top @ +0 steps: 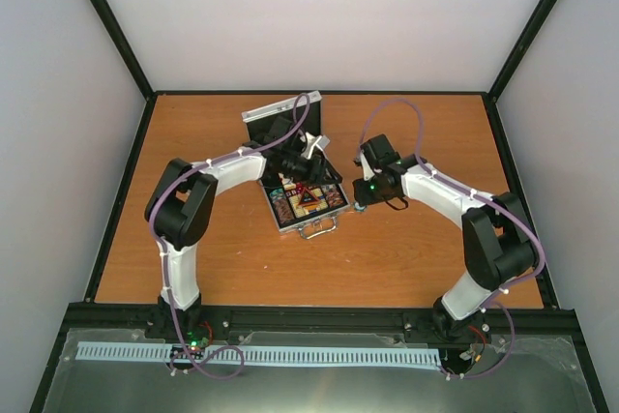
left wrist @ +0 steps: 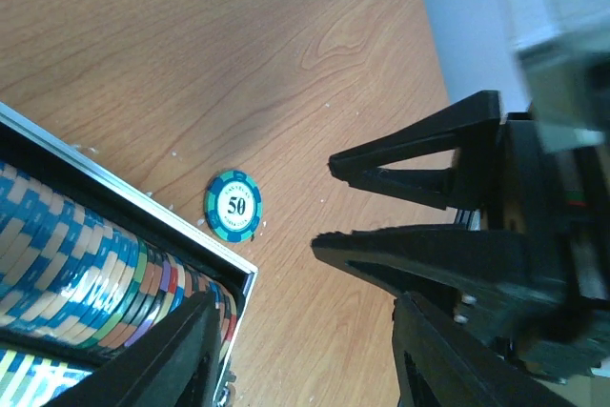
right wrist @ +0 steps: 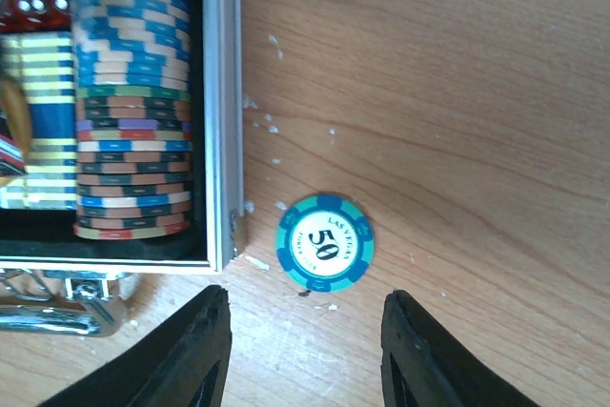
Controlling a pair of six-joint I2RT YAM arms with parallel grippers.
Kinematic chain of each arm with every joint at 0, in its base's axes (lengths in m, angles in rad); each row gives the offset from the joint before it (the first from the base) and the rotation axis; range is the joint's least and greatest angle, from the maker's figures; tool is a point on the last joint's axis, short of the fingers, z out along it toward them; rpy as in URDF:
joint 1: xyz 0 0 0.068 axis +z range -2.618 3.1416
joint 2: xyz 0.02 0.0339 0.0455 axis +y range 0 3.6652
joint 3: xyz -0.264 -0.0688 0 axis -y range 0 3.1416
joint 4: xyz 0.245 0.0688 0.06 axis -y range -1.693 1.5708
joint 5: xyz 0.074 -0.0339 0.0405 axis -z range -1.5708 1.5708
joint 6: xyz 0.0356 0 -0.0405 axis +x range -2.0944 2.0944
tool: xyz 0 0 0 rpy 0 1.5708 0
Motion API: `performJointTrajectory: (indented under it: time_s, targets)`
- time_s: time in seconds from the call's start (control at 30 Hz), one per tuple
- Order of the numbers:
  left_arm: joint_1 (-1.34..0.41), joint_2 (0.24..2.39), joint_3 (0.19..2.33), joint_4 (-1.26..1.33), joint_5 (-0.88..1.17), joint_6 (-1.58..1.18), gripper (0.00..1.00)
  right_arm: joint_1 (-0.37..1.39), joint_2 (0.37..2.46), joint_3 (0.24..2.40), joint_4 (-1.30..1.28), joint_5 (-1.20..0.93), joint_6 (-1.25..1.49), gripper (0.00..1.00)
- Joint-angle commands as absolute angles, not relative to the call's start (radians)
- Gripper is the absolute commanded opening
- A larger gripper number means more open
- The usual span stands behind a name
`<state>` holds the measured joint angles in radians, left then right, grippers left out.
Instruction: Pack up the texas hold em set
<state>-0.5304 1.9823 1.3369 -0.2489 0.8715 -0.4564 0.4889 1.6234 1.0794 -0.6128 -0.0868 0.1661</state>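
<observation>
The silver case (top: 305, 202) is lying open at the middle of the desk (top: 416, 268) in the top view, its lid (top: 280, 123) standing up at the far side and its metal handle (top: 320, 229) pointing toward the bottom of the frame. Rows of chips (right wrist: 133, 92) are sitting on edge in the black lining (mostly blue and cream, with darker ones lower in the right wrist view). One loose teal chip (right wrist: 325, 243) marked 50 is lying flat on the wood just beside the case's corner, outside its rim and not touching it. The right hand (right wrist: 305, 350) is hovering near it, part open and holding nothing, the chip showing just above its gap in the frame. The left hand (left wrist: 305, 359) is hanging over the case's edge, also part open and empty, with the right hand's black fingers (left wrist: 419, 254) showing at the right of its view.
</observation>
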Motion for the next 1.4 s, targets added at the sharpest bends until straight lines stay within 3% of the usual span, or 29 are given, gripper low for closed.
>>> performJointTrajectory:
  time_s: [0.0,1.03,1.37]
  targets:
    - [-0.535,1.901,1.324,-0.235,0.809,-0.421,0.52,0.495,1.652,1.058,-0.608,-0.031,0.151,0.45]
    - [-0.535,1.846,1.293,-0.227,0.767,-0.426,0.52,0.543,1.833,1.081,-0.562,0.039,0.111,0.53]
    - [-0.535,1.844,1.291,-0.226,0.777,-0.423,0.51,0.541,1.884,1.118,-0.574,0.080,0.118,0.51]
